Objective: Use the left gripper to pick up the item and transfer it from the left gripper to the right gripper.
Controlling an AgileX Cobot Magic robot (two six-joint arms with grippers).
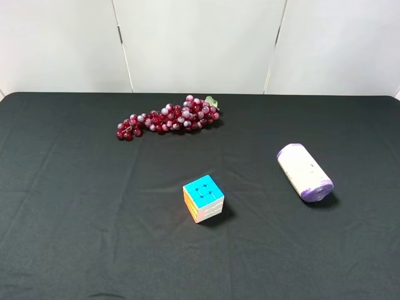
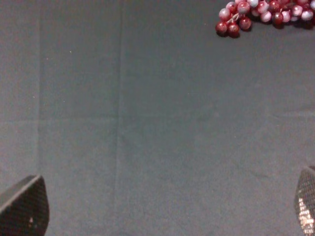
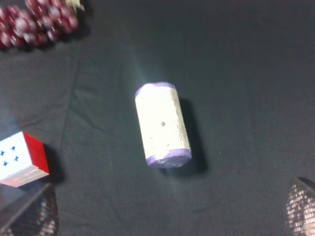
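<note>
The item point(image 1: 304, 171) is a small cream-white cylinder with purple ends. It lies on its side on the black cloth at the right of the exterior high view. It also shows in the right wrist view point(image 3: 162, 124), lying ahead of the right gripper point(image 3: 167, 216), whose fingertips point(image 3: 30, 214) stand wide apart and empty. The left gripper point(image 2: 167, 209) is open too, its fingertips point(image 2: 24, 206) spread over bare cloth, far from the item. Neither arm shows in the exterior high view.
A multicoloured puzzle cube point(image 1: 204, 198) sits near the middle of the table, also in the right wrist view point(image 3: 20, 160). A bunch of dark red grapes point(image 1: 169, 117) lies toward the back, partly in the left wrist view point(image 2: 261, 12). The black cloth point(image 1: 75, 187) covers the table.
</note>
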